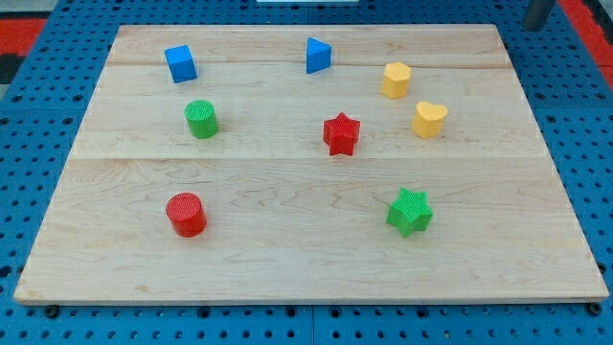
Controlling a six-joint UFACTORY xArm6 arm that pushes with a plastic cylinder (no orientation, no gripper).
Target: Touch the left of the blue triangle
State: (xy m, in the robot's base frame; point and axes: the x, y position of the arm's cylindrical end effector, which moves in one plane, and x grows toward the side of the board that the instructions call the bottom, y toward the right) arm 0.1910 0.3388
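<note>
The blue triangle [317,55] stands near the board's top edge, a little right of centre. My tip [533,27] shows as a dark rod end at the view's top right corner, just beyond the board's top right corner, far to the right of the blue triangle and touching no block.
The wooden board [306,259] lies on a blue pegboard. A blue cube [180,63] is at top left, with a green cylinder [201,119] and a red cylinder [186,214] below it. A red star [341,134], two yellow blocks [396,80] [429,119] and a green star [410,212] are also there.
</note>
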